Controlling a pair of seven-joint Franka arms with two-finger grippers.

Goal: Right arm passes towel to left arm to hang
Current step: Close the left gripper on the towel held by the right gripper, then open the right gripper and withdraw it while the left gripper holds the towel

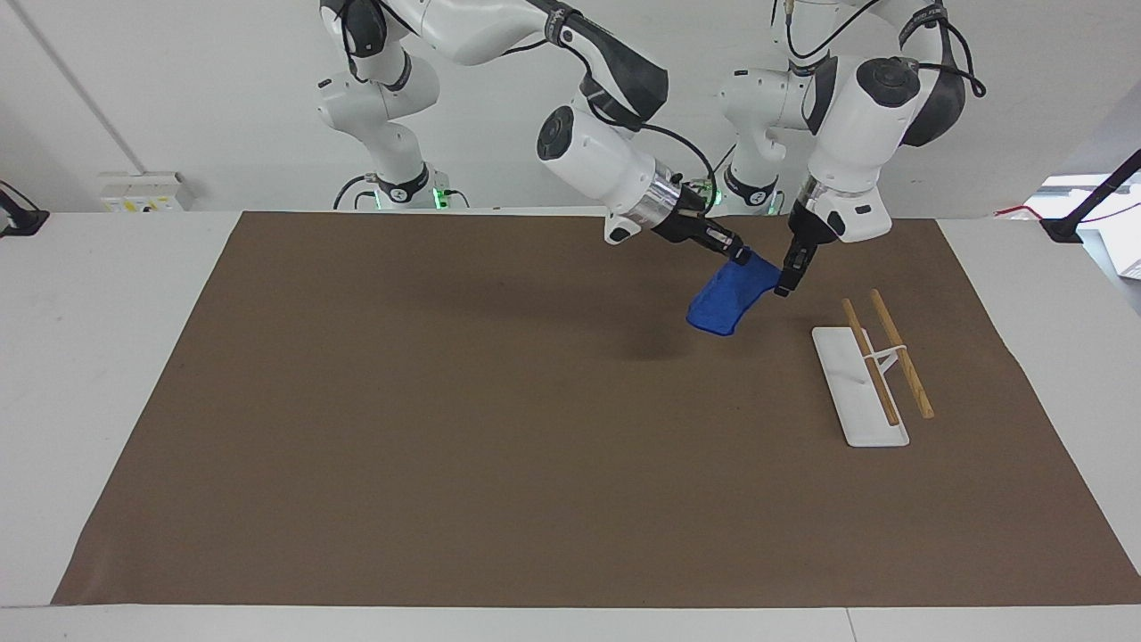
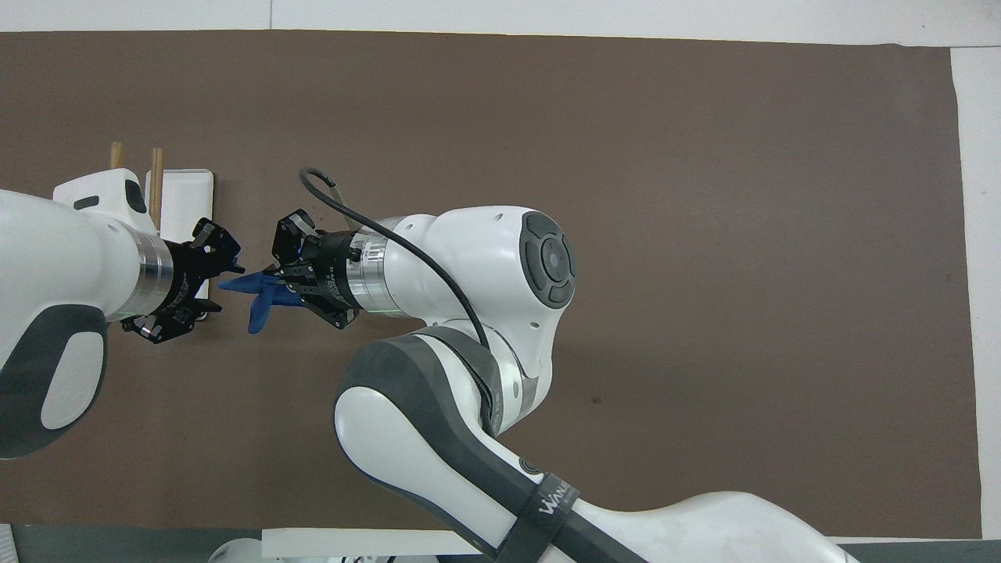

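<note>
— Where is the towel (image 1: 731, 300)?
— In the air over the brown mat (image 1: 446, 428) on the counter (image 1: 89, 357), near the rack (image 1: 869, 374); the right tool (image 1: 736, 256) pinches its upper corner, and its long axis slants downward.
— And the left tool (image 1: 784, 283)?
— At the towel's free upper edge; its grip can't be told.

The towel (image 1: 729, 299) hangs in the air over the mat (image 1: 446, 428), pinched at its upper corner by the right gripper (image 1: 733, 254); the left gripper (image 1: 786, 283) is at the towel's edge, on the side toward the left arm's end; the rack (image 1: 869, 374) stands on the mat there, apart from both.
</note>
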